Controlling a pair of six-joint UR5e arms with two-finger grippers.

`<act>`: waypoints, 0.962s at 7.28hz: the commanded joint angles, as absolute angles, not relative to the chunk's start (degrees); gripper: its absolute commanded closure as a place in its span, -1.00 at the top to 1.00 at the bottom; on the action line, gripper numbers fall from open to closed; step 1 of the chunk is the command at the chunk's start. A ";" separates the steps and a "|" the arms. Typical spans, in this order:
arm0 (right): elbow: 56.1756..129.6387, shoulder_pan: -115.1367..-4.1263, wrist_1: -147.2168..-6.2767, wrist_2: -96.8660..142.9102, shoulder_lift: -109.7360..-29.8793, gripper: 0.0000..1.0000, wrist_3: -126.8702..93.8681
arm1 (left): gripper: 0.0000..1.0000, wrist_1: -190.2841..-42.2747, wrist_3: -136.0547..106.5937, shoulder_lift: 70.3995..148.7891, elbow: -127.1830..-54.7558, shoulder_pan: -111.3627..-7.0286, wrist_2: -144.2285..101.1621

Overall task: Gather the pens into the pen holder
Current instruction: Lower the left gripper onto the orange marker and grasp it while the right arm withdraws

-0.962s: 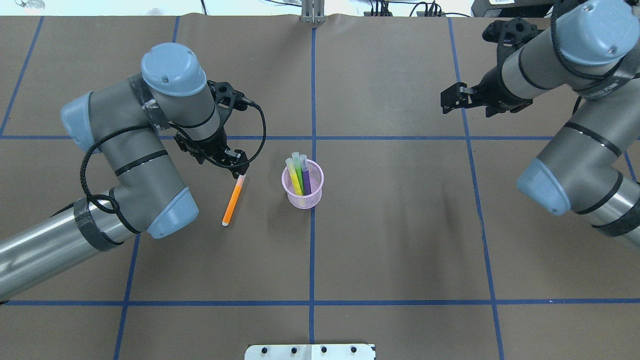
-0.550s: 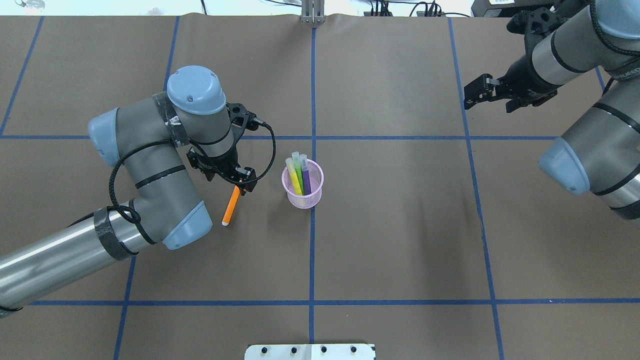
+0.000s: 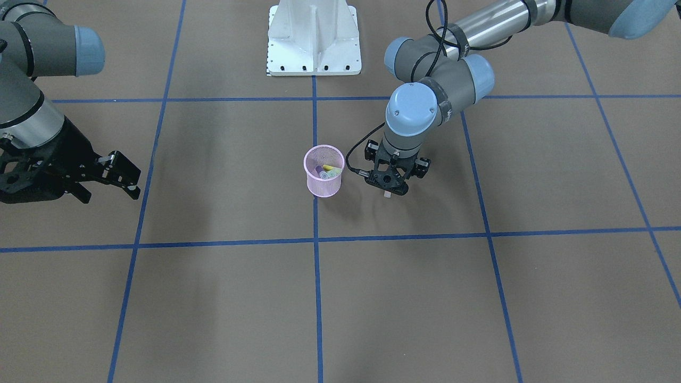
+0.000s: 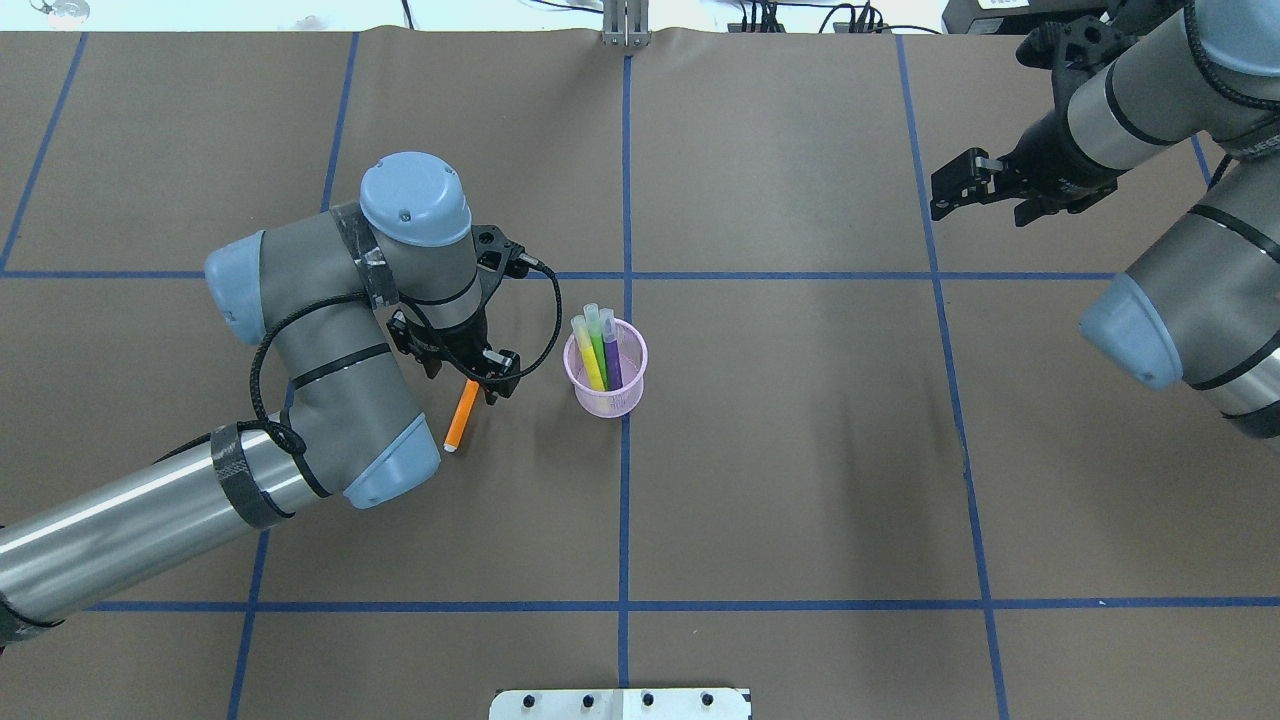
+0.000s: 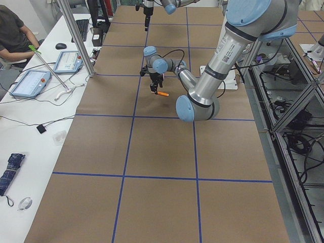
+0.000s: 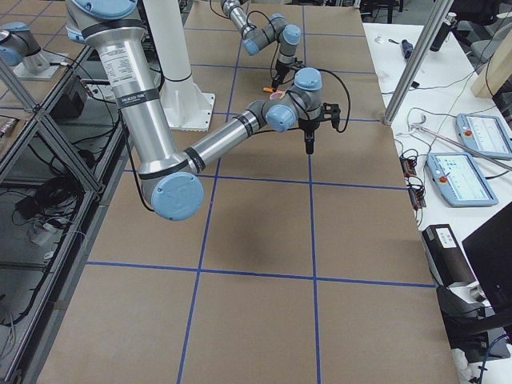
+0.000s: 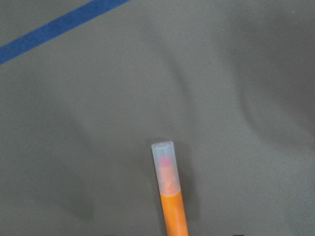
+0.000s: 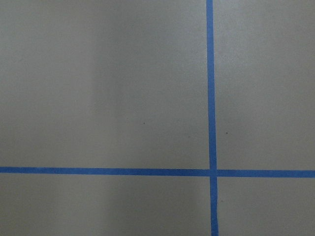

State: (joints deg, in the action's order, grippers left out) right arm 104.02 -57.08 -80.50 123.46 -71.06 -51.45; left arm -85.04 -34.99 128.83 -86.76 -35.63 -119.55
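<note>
So, left gripper [image 4: 485, 382] over cap of orange pen [image 4: 459, 417], can't tell grip | right gripper [image 4: 938, 196] jaws apart | other pens [image 4: 598, 355] in pen holder [image 4: 610, 403]

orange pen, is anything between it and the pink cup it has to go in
Nothing visible does. Only bare table lies between the orange pen and the pen holder. The left gripper is right over the pen's capped end. Three pens already lean in the holder, but part of its mouth looks free.

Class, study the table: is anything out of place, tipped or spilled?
Only the orange pen: it lies flat on the table beside the pen holder, beneath the left end effector, while three other pens stand inside. Nothing is tipped or spilled.
</note>
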 commanded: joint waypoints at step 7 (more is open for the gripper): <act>104.06 -57.04 -80.42 123.14 -71.19 1.00 -51.42 | 0.19 -86.92 -34.98 129.81 -83.32 -35.42 -119.62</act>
State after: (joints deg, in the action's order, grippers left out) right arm 104.06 -57.04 -80.42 123.20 -71.19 -51.45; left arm -86.88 -34.99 129.81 -83.36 -35.43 -119.61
